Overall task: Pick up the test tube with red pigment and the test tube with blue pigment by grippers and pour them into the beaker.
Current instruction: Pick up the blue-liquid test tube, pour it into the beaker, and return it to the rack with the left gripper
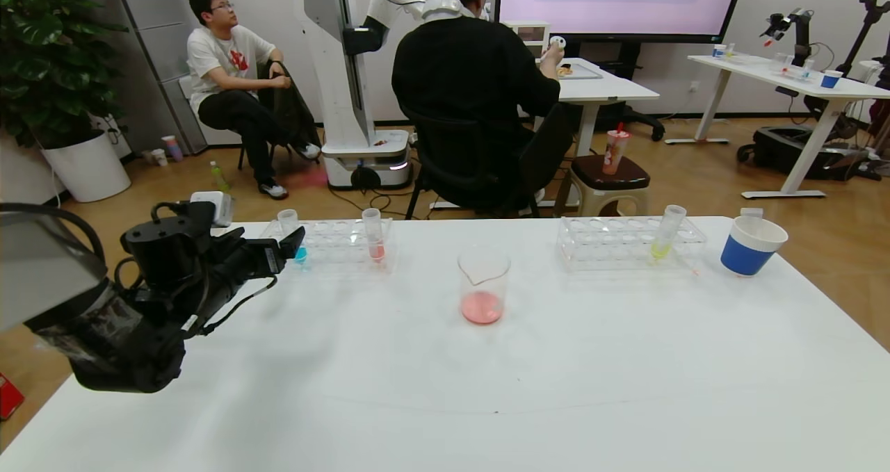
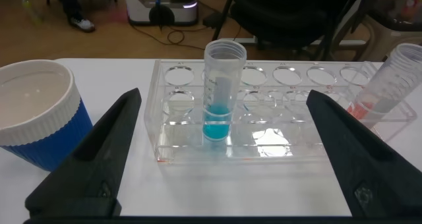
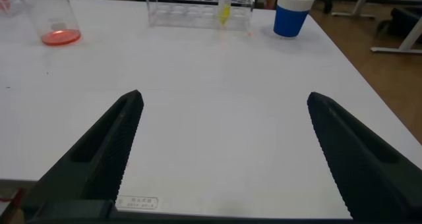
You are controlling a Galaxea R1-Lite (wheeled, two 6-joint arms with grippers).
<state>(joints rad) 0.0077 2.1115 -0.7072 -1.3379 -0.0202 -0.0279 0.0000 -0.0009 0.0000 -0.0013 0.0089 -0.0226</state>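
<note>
The test tube with blue pigment [image 1: 288,238] stands upright at the left end of a clear rack [image 1: 334,239]. In the left wrist view the tube [image 2: 221,95] is straight ahead. My left gripper [image 1: 292,244] is open just in front of that tube, its fingers [image 2: 119,128] wide apart and not touching it. The test tube with red pigment [image 1: 374,239] stands in the same rack, further right, and also shows in the left wrist view [image 2: 386,89]. The beaker [image 1: 483,284] stands mid-table holding some pink-red liquid. My right gripper [image 3: 224,97] is open and empty over bare table.
A second clear rack [image 1: 629,241] at the back right holds a tube of yellow-green liquid [image 1: 665,234]. A blue-and-white paper cup [image 1: 751,246] stands right of it. Another such cup [image 2: 33,118] stands left of the first rack. People and furniture are beyond the table.
</note>
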